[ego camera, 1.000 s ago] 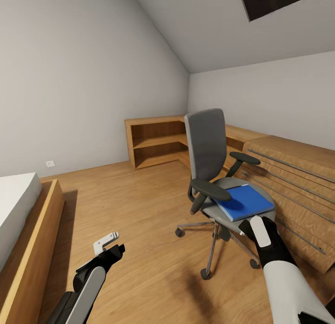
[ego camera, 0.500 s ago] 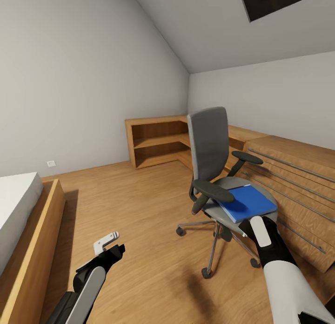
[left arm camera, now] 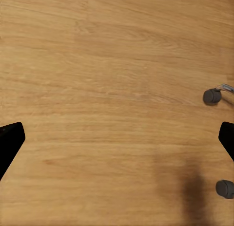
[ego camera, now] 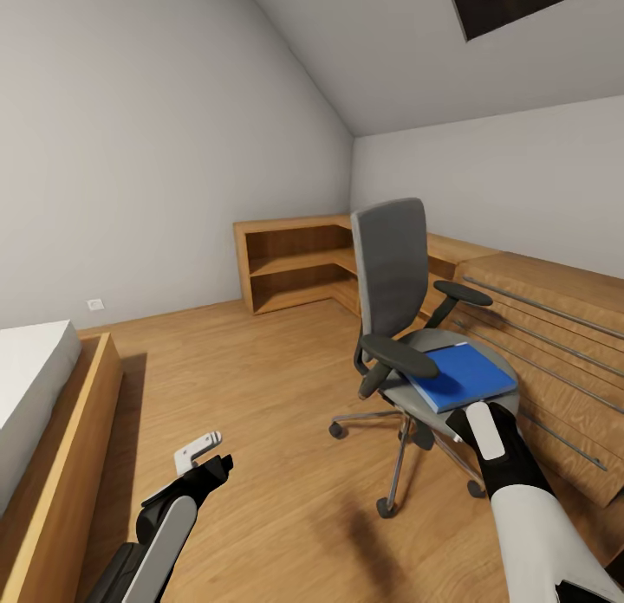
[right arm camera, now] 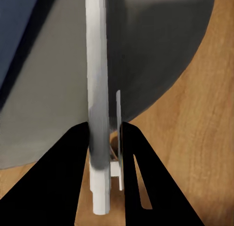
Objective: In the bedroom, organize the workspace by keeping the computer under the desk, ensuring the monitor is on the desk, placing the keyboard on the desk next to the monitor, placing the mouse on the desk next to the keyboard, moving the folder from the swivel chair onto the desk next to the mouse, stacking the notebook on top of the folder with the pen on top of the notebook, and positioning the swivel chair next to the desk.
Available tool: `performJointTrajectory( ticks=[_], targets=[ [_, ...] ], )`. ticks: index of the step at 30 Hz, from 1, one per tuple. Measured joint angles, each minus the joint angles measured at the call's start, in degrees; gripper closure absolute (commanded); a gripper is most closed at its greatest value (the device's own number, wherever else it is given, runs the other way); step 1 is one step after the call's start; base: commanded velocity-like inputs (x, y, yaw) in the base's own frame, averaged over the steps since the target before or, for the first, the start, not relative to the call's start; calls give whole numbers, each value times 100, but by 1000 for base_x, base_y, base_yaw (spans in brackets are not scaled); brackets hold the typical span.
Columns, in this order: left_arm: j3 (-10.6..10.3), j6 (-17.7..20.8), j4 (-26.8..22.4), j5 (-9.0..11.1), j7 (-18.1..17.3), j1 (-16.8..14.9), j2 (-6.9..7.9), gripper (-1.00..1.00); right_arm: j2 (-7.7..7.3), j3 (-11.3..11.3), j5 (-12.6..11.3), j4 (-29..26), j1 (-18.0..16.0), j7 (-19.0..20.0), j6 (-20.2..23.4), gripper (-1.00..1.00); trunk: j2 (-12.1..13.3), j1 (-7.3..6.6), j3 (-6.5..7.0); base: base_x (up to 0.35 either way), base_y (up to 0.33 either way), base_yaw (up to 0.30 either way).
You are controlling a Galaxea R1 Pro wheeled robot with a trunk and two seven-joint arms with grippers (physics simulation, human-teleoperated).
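Resting flat on grey-seated chrome-based swivel chair (ego camera: 394, 265): thin bright blue folder (ego camera: 459, 376). Right gripper (right arm camera: 106, 138) at seat's front edge, closed tight on slim white pen (right arm camera: 97, 89). Left gripper (ego camera: 204, 454) low over wood floor (ego camera: 260, 386), spread wide, holding nothing.

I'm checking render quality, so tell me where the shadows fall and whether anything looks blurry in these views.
Head view: sharp; a soft dark shadow on the floor beside the swivel chair. Left wrist view: a faint shadow patch near a castor. Right wrist view: the grey seat looks soft and blurred close up.
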Motion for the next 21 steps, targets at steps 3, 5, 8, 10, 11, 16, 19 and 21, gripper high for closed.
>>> performJointTrajectory(
  ticks=[3, 5, 8, 10, 11, 16, 19, 21],
  targets=[
    [0, 0, 0, 0, 0, 0, 0, -100, 0, 1, -9, 1, 0, -2, -3, 100, 0, 0, 0, 0, 0, 0],
    [0, 0, 0, 0, 0, 0, 0, -100, 0, 0, -11, 2, 0, 2, -8, 100, 0, 0, 0, 0, 0, 0],
    [-4, 0, 0, 0, 0, 0, 0, -100, 0, 0, -11, 2, 0, 2, -8, 100, 0, 0, 0, 0, 0, 0],
    [-6, 0, 0, 0, 0, 0, 0, -100, 0, 0, -11, 2, 0, 2, -8, 100, 0, 0, 0, 0, 0, 0],
    [-7, 0, 0, 0, 0, 0, 0, -100, 0, 0, 6, 33, 0, 0, -4, 100, 39, -21, 17, 0, 0, 0],
    [-8, 0, 0, 0, 0, 0, 0, -100, -2, -2, 2, 371, -1, 1, 3, 100, 239, -131, 107, 0, 0, 0],
    [-9, 0, 0, -4, 0, 0, 0, -100, -6, -6, -64, 376, 2, -3, 7, 100, 360, -197, 160, 0, 0, 0],
    [-9, 0, 0, -7, 1, 0, 0, -100, -7, -8, -65, 376, 3, 0, 7, 100, 440, -240, 196, 0, 0, 0]
  ],
)
